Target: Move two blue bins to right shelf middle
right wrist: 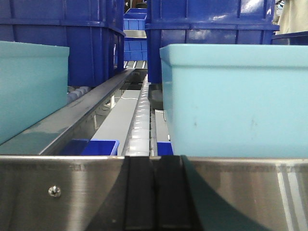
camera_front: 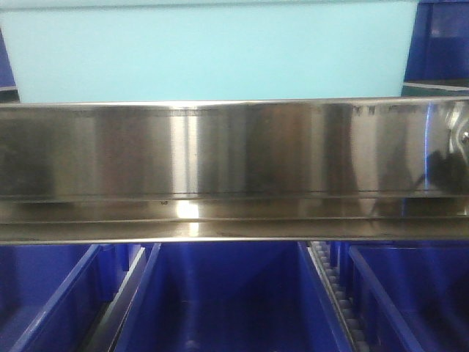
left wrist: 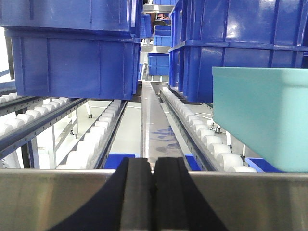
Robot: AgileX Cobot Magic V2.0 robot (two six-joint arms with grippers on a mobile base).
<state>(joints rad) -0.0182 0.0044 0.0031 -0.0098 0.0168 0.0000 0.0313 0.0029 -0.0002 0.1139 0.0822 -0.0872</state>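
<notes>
- The left gripper is clenched. Its two black fingers meet with only a thin seam between them, and they grasp nothing. They sit in front of the brushed steel front rail of the right shelf. Whether they touch the rail cannot be told.
- The right gripper is likewise squeezed closed and empty, before the same kind of rail.
- A light blue bin, plain and matte, sits just behind the rail to the left of the right gripper. A second light blue bin sits to its right.
- White roller tracks run back between them.
- Glossy dark blue bins stand farther back on the rollers.
- More dark blue bins fill the lower tier.
</notes>
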